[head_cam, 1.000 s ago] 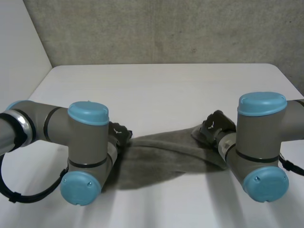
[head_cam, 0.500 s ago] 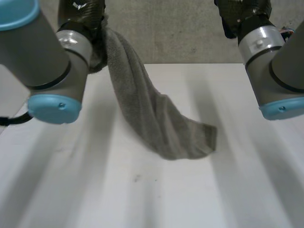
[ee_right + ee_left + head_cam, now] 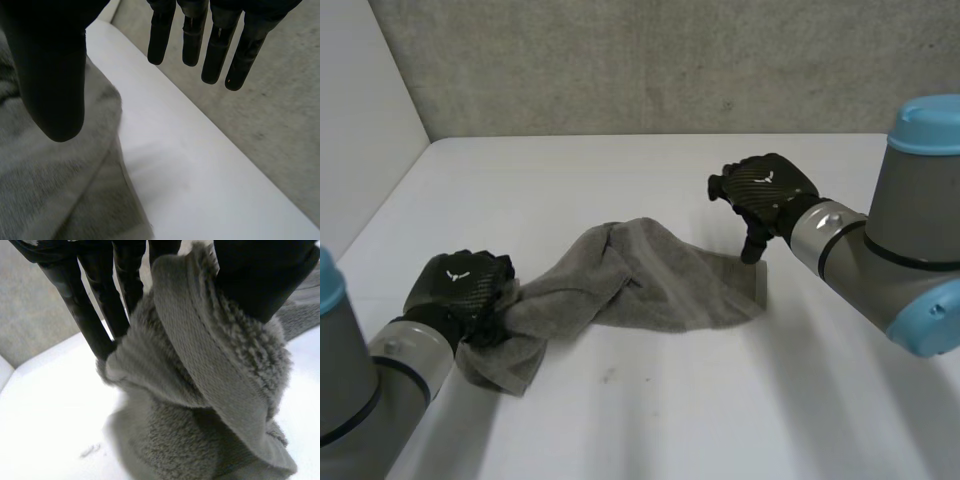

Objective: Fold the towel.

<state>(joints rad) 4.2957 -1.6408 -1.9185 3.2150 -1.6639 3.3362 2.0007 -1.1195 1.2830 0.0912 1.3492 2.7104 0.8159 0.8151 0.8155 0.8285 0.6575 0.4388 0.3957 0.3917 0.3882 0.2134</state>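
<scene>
Towel (image 3: pixel 640 285) is down on the bench (image 3: pixel 620 170), lying as a twisted, rumpled strip betw. the two arms, not flat. Left robot hand (image 3: pixel 460 292) sits low at the towel's left end. In the left wrist view that end is bunched up and pinched betw. fingers (image 3: pixel 95 315) and thumb (image 3: pixel 260 275). Right robot hand (image 3: pixel 767 190) hangs just over the right corner w/ nothing in it. The right wrist view has its fingers (image 3: pixel 217 50) straight and apart from the thumb (image 3: pixel 50 75), w/ bare bench under them and the towel edge under the thumb. Can't tell whether a fingertip touches the corner.

Vs. half a sec ago: the towel dangled from the raised left robot hand and the right one was up high and free. Both have since come down and the cloth has dropped. Vs. 1 s ago: the towel was stretched betw. both hands; now only the left has it.

Meaning, prob.: the lift didn't leave it spread, and no fold is made yet. The right corner likely needs re-grasping before flattening.
</scene>
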